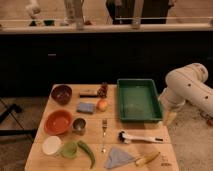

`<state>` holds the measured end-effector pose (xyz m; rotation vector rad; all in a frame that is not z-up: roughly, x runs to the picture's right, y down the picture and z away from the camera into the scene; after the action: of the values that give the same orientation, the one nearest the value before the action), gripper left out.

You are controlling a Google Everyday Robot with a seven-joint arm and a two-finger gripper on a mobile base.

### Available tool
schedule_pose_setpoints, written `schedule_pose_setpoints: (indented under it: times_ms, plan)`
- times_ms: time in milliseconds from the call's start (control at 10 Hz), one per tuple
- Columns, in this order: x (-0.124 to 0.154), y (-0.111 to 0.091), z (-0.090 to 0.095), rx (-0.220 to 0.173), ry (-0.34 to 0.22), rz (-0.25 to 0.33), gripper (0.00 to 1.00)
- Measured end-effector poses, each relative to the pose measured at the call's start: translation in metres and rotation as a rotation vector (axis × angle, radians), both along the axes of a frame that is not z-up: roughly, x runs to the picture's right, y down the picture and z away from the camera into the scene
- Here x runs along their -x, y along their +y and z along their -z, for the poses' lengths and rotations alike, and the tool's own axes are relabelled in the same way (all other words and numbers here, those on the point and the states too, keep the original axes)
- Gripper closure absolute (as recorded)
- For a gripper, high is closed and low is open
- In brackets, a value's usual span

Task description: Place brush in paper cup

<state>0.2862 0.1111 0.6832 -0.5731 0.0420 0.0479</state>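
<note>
dim, warm-lit room with 1 long dark counter across the back

the light wood table [114,125] sits in the middle on a speckled grey-brown floor [192,145]. behind it a dark cabinet front [100,60] runs the full width, topped by a pale ledge [100,27] with a few blurry things standing on it that i can't make out. past the ledge it's brighter and kind of orange. a thin black frame [10,112] pokes in low on the left, nearly touching the table. the gripper [171,117] hangs low just off the table's right edge, over the floor.
</note>
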Motion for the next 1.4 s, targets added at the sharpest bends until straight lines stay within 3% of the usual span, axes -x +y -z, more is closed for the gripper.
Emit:
schedule_pose_setpoints:
  times_ms: [300, 600, 800, 1000, 1200, 1400]
  plan:
    - [0.000, -0.002, 0.002, -0.011, 0.003, -0.017, 0.20]
    - [0.019, 0.015, 0.013, -0.032, 0.021, -0.194, 0.20]
    - [0.033, 0.043, 0.010, -0.021, 0.030, -0.256, 0.20]
    - [0.054, 0.061, 0.001, -0.009, 0.006, -0.254, 0.20]
    - [0.075, 0.084, -0.012, 0.025, -0.041, -0.203, 0.20]
    - [0.078, 0.086, -0.014, 0.032, -0.050, -0.190, 0.20]
